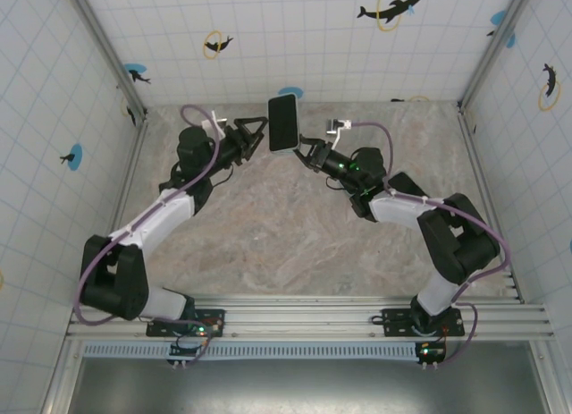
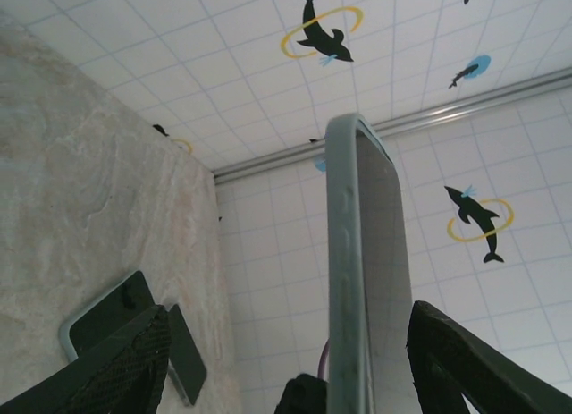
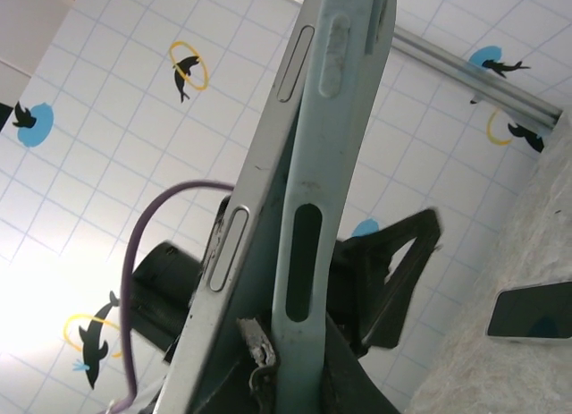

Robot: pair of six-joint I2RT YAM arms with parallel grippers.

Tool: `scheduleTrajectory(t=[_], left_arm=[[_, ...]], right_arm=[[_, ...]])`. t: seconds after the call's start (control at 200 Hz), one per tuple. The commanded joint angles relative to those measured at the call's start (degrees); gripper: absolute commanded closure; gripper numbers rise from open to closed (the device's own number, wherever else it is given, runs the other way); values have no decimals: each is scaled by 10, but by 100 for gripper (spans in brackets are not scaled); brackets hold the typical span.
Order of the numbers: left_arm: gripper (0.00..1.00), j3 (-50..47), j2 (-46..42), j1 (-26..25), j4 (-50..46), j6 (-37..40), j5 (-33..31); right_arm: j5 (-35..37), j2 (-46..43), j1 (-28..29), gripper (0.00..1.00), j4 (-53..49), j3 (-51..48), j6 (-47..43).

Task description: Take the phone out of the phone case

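Phone (image 1: 284,123) in its pale case (image 2: 344,271) stands upright, clamped by the right claw (image 1: 308,152); the left claw (image 1: 261,134) is spread apart around it.

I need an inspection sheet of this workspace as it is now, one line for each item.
Surface: marbled table, no spill seen.
Job's things: phone in its phone case, held in the air between the arms; in the right wrist view one phone edge seems partly out of the case.
Clutter: dark flat device with pale rim lying on the table.
Grippers: left gripper open, fingers either side of the case, not touching; right gripper shut on the case's lower end.
Cables: purple cable along each arm.
Surroundings: tiled walls with dolphin stickers; metal rail at near edge.
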Motion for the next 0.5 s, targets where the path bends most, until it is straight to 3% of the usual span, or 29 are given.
scheduleTrajectory(t=[0.0, 0.205, 0.25, 0.49], left_arm=[[30, -24, -45, -10, -21, -27, -41], [31, -46, -96, -44, -44, -71, -113], [32, -47, -98, -73, -48, -82, -127], [35, -42, -86, -116, -39, -121, -156]], right_arm=[[30, 10, -3, 96, 32, 17, -17], [46, 27, -2, 96, 19, 39, -28], [47, 32, 0, 96, 18, 43, -28], [53, 49, 7, 96, 21, 61, -27]])
